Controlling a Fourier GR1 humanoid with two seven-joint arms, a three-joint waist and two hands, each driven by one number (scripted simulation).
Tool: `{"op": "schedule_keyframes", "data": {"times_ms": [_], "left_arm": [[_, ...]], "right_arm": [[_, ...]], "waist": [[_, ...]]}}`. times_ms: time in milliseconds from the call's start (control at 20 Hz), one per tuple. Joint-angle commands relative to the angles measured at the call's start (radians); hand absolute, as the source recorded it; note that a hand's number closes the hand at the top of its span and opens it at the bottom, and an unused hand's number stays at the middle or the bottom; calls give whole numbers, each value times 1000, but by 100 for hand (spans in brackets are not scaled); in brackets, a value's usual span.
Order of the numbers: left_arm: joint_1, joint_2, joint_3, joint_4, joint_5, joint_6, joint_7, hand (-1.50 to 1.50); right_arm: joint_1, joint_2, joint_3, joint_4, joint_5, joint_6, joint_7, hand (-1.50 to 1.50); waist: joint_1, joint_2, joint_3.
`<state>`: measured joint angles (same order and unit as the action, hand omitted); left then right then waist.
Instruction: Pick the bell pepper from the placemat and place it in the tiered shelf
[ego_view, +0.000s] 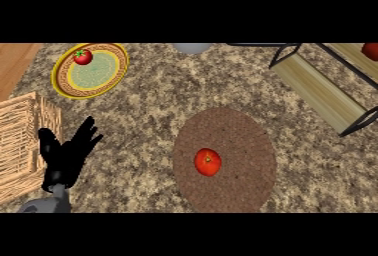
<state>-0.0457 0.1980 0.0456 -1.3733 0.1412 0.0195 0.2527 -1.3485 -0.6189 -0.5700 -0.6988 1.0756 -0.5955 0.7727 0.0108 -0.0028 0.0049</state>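
One smooth bell pepper (207, 161) lies on the round woven placemat (238, 129); left robot hand (65, 157) spread, empty.

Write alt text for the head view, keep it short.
A red bell pepper lies on a round brown placemat on a speckled counter, untouched. The robot's left hand rests open at the left beside a wicker basket; the right hand is out of view. The wooden tiered shelf stands at upper right, a yellow plate at upper left.
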Motion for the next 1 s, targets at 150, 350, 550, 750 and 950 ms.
{"op": "schedule_keyframes", "data": {"times_ms": [150,350,550,750,950], "left_arm": [[-12,11,21,32,10,1,53,0],[21,12,34,44,14,-13,8,0],[10,-19,3,9,-10,23,47,0],[81,37,53,-20,37,-36,51,0],[100,3,14,-56,3,-9,47,0]], "right_arm": [[79,-47,31,-137,122,-71,166,-150],[146,-102,-32,-260,105,-70,199,-150],[241,-87,-65,-484,87,-3,257,-150],[375,-93,-110,-720,24,163,304,-150],[515,-68,-152,-961,-79,286,312,-150]], "waist": [[-28,-3,-7],[-34,-5,-6],[-50,-11,-5],[-42,-12,-5],[-42,-11,-4]]}}
